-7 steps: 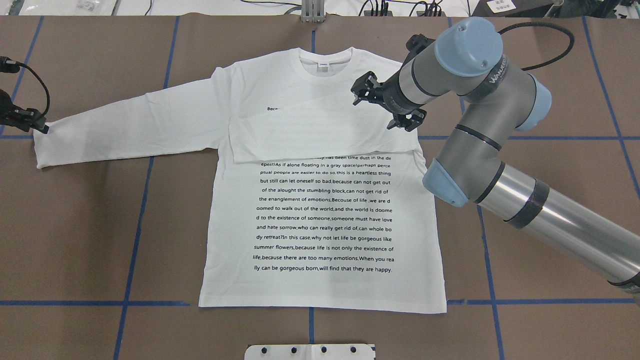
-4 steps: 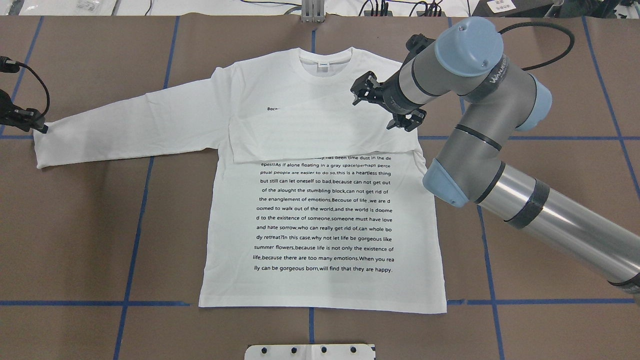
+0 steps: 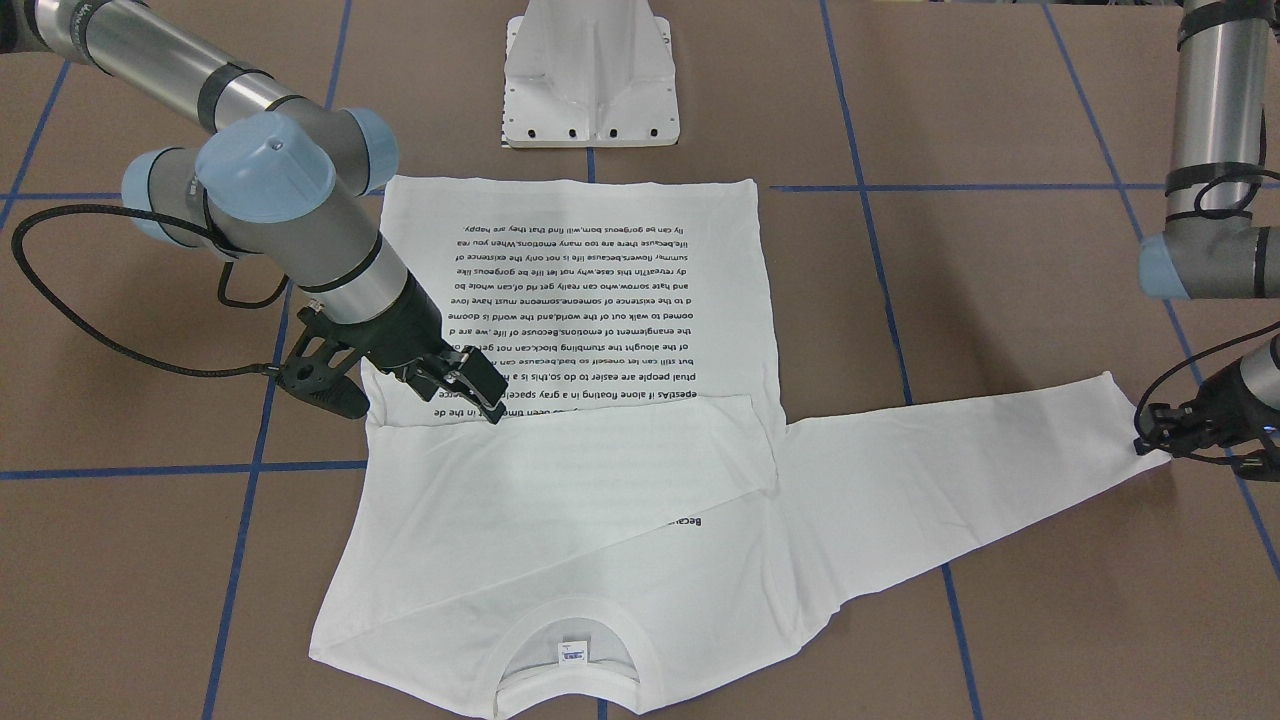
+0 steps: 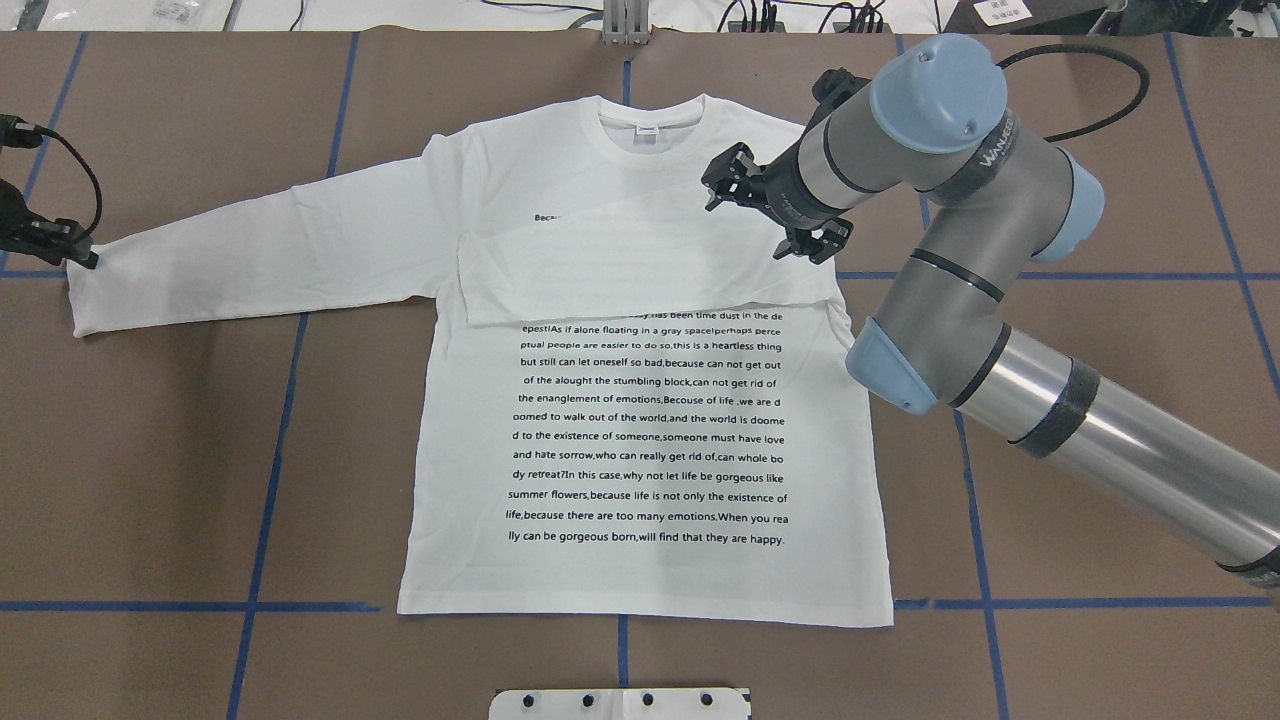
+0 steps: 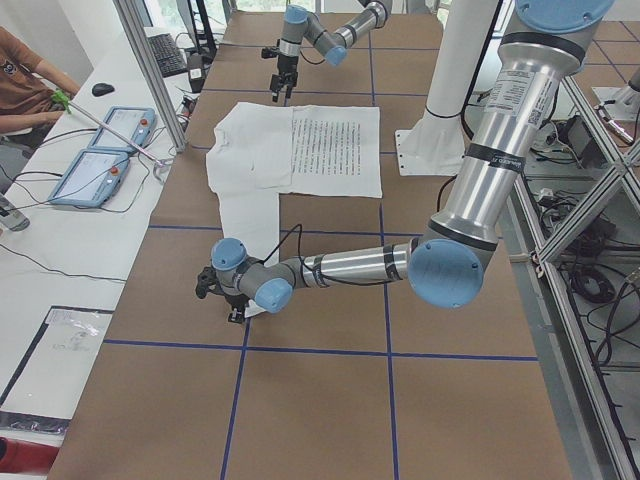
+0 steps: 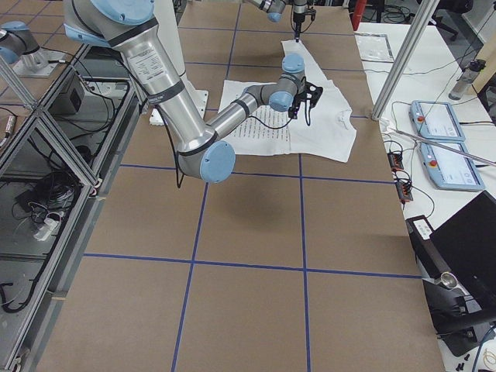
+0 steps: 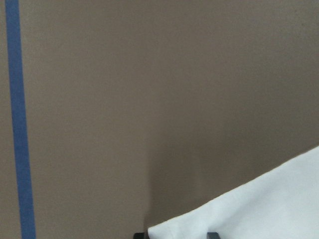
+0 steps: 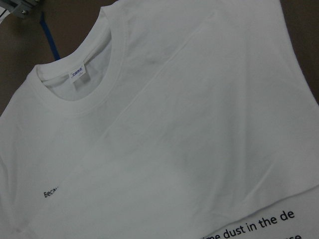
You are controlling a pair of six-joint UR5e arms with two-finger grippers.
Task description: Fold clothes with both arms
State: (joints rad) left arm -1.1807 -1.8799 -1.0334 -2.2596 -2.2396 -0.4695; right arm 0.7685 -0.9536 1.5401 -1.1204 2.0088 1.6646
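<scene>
A robotics lab: brown paper-covered table (image 4: 150, 450) gridded with blue tape (image 4: 278, 450), silver aluminium frame post (image 5: 150, 70), two grey touchscreen pendants (image 5: 88, 180) at ten o'clock.

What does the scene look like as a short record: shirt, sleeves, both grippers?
shirt: white, flat on the table, print up, collar on the far side from the robot
right sleeve: folded across the chest, covering the top text lines
left sleeve: stretched out sideways, not folded
right gripper: open, over the folded sleeve, holding nothing
left gripper: at the left sleeve's cuff; cannot tell if it grips
</scene>
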